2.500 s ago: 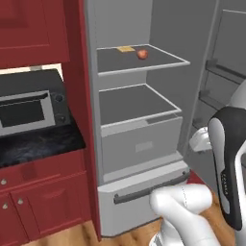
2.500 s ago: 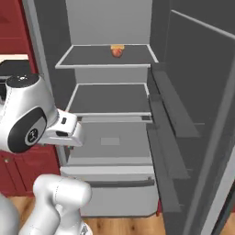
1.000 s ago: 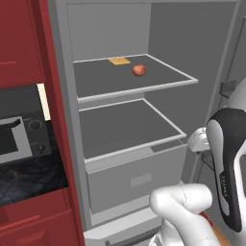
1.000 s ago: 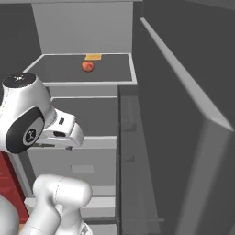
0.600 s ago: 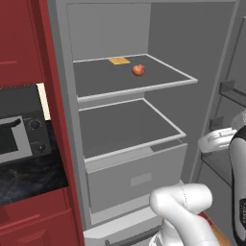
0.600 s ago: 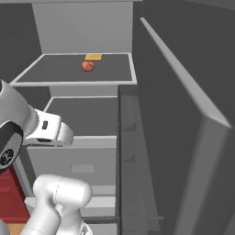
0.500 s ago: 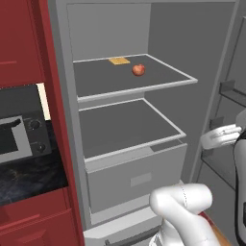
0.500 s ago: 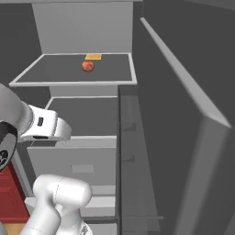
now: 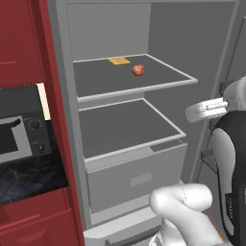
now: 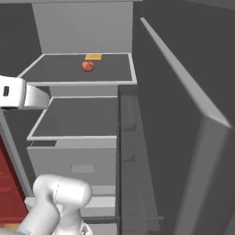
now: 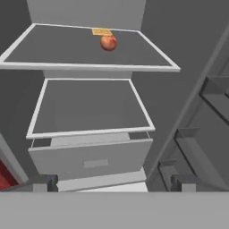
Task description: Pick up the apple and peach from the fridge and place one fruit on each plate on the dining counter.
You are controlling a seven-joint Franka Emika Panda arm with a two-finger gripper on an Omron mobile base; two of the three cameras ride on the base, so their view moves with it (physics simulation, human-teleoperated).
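Observation:
The fridge [image 9: 65,120] [image 10: 183,137] [image 11: 188,89] stands open before me, with grey shelves and a drawer [image 9: 134,175] [image 11: 89,159]. One round red-orange fruit [image 9: 138,70] [image 10: 87,66] [image 11: 108,42] lies far back on the upper shelf; I cannot tell whether it is the apple or the peach. My gripper [image 11: 114,182] is open, its dark fingertips [image 11: 44,181] set wide apart low in the hand view, well short of the fruit and below its shelf. The other fruit, the plates and the dining counter are out of view.
A flat yellow slice [image 9: 118,61] [image 10: 93,57] [image 11: 102,31] lies just behind the fruit. The open fridge door [image 10: 151,151] with its racks rises on the right. Dark red cabinets [image 9: 24,43] and a microwave [image 9: 14,139] on a black counter are on the left.
The base drove closer to the fridge about two seconds ago, then held still. In the last second the arm's big upper links swung further in from the right edge of the left base view.

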